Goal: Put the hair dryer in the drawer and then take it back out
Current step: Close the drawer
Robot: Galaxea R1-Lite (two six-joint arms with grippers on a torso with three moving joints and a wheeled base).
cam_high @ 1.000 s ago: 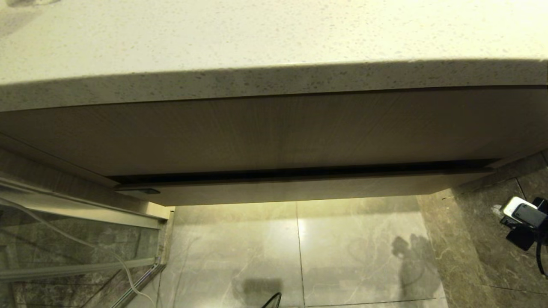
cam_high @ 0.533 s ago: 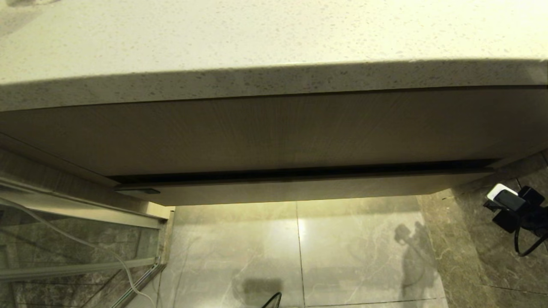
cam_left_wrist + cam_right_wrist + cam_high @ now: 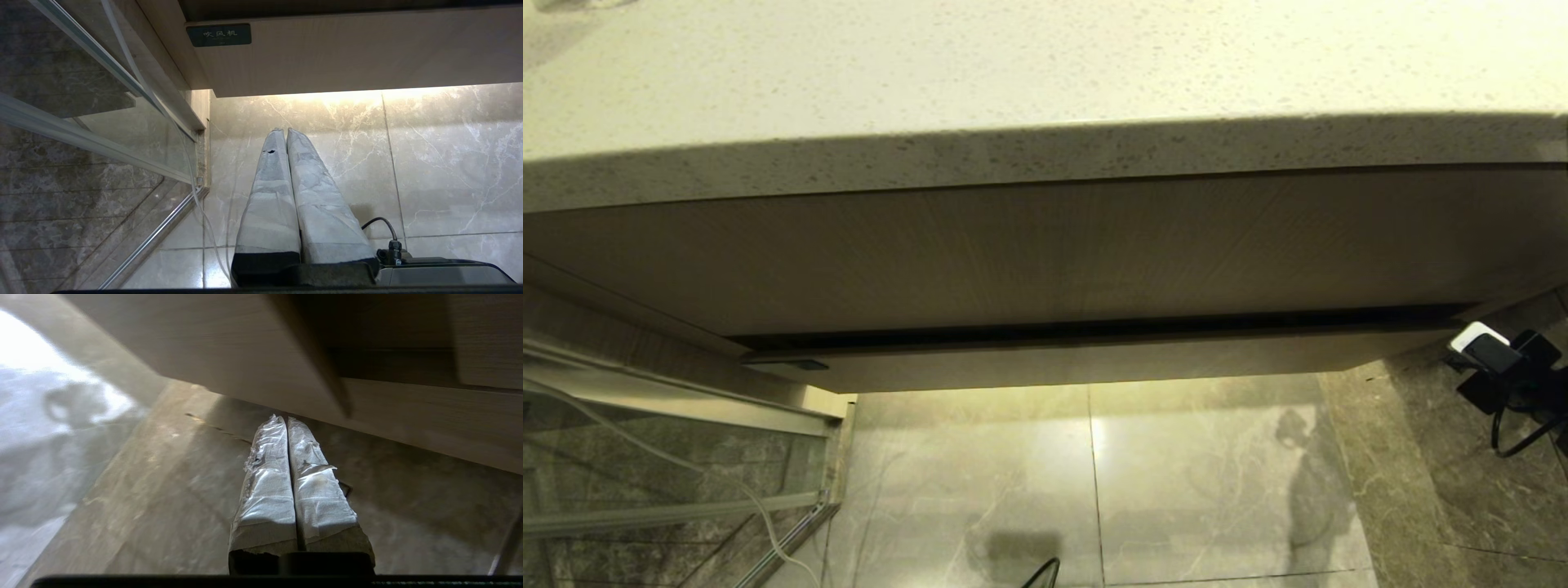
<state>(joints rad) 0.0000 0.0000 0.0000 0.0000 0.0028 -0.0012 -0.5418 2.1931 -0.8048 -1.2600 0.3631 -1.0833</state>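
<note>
Drawer (image 3: 1094,359) sits almost shut beneath the taller wood-grain front panel (image 3: 1045,253), only a thin dark gap showing along its top edge; I see a small dark label (image 3: 218,35) at its left end. Hair dryer is not visible to me in any view. Speckled tabletop (image 3: 1013,65) overhangs both. My right gripper (image 3: 287,419) hovers at the drawer's right end, near the corner, jaws pressed fully together and holding nothing. My left gripper (image 3: 284,131) hangs low over the marble floor (image 3: 1176,490), jaws likewise closed and empty, beside a glass partition (image 3: 81,143).
</note>
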